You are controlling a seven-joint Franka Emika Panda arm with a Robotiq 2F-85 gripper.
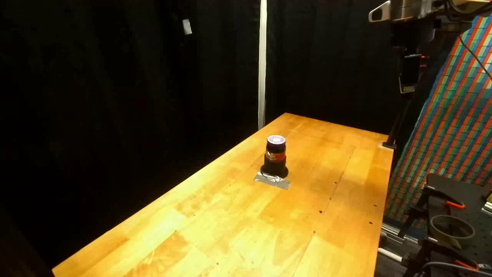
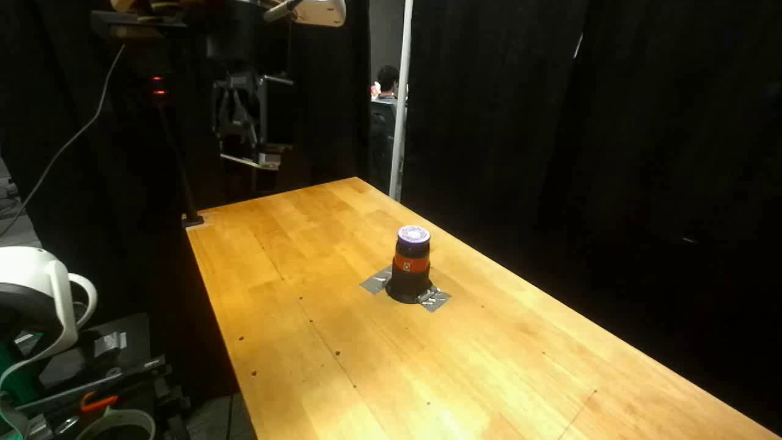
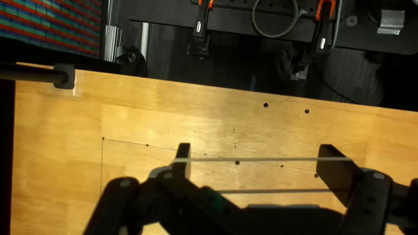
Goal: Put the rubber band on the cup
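The cup (image 1: 275,157) stands upright on the wooden table (image 1: 246,223), dark with an orange-red patch and a pale purple-white top. It also shows in an exterior view (image 2: 410,266). Grey tape lies at its base. It is out of the wrist view. My gripper (image 3: 254,153) is open in the wrist view, with the pale rubber band (image 3: 254,159) stretched around its two fingers in two parallel strands. In both exterior views the gripper (image 1: 407,87) (image 2: 244,156) hangs high beyond the table's far end, well apart from the cup.
A black pole is clamped at the table's far corner (image 1: 389,145) (image 3: 64,76). A dark side cart (image 3: 228,19) with a tape roll (image 1: 452,230) and orange-tipped clamps stands beside the table. A white jug-like thing (image 2: 30,269) stands there too. Black curtains hang around.
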